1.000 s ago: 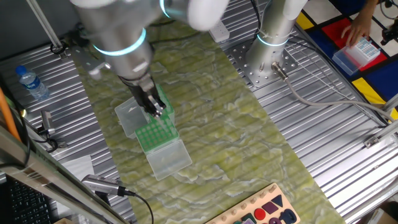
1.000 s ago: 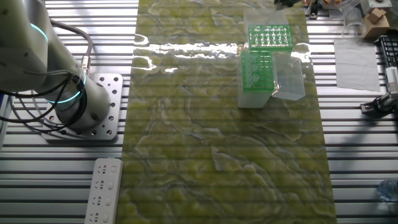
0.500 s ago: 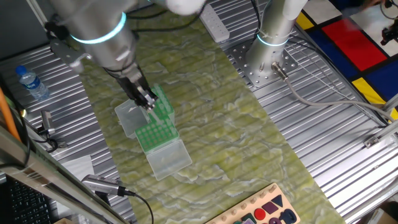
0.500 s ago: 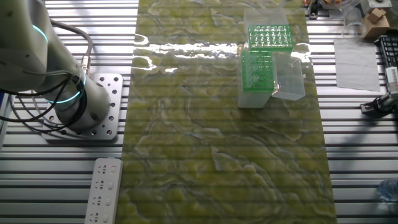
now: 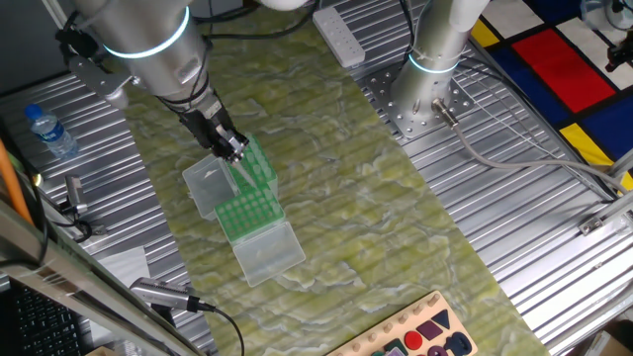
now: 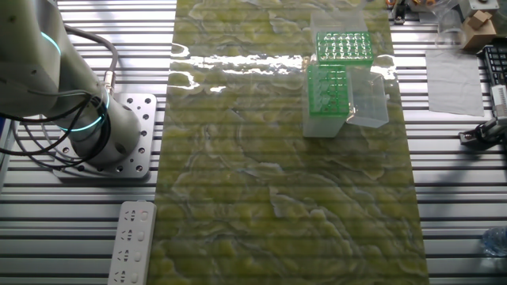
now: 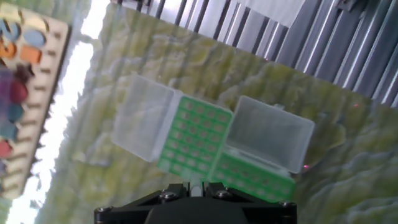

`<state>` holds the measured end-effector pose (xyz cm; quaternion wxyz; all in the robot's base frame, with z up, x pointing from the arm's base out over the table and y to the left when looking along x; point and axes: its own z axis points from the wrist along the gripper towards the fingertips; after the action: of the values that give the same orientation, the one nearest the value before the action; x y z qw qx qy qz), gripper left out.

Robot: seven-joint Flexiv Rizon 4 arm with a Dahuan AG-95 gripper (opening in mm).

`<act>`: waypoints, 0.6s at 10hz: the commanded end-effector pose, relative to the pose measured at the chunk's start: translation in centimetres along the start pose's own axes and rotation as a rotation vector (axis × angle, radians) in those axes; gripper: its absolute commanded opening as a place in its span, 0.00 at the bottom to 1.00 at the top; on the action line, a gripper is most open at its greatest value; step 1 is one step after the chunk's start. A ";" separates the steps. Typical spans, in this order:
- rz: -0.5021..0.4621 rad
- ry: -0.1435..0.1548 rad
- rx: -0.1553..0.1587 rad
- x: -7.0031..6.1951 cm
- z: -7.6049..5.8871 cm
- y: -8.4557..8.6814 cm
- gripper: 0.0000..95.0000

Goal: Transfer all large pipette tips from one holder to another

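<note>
Two green racks stand side by side on the green mat, each with a clear lid folded open: one rack [image 5: 259, 163] [image 6: 343, 47] [image 7: 254, 179], the other rack [image 5: 247, 214] [image 6: 326, 91] [image 7: 193, 138]. Rows of pale dots, the large pipette tips [image 6: 344, 46], show in the racks. My gripper [image 5: 234, 150] [image 7: 194, 186] hangs above the racks, shut on one whitish pipette tip [image 7: 194, 184] that sits between the fingers. From the other fixed view the gripper is out of frame.
Clear lids [image 5: 207, 187] [image 5: 268, 249] flank the racks. A water bottle [image 5: 45, 133] stands at the left, a power strip [image 5: 338, 40] at the back, a wooden shape puzzle [image 5: 415, 338] [image 7: 18, 74] at the front. A second arm's base [image 5: 427, 94] is at the back right.
The gripper has risen but is still above the racks, with the tip still between its fingers. The racks have not moved.
</note>
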<state>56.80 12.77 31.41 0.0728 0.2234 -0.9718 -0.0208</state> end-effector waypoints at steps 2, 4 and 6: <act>-0.142 0.019 0.046 1.7 -0.1 -3.0 0.00; -0.202 0.033 0.073 2.2 0.0 -4.3 0.00; -0.265 0.044 0.092 2.5 0.5 -5.5 0.00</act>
<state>56.65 7.32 31.01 0.0778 0.3373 -0.9381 0.0149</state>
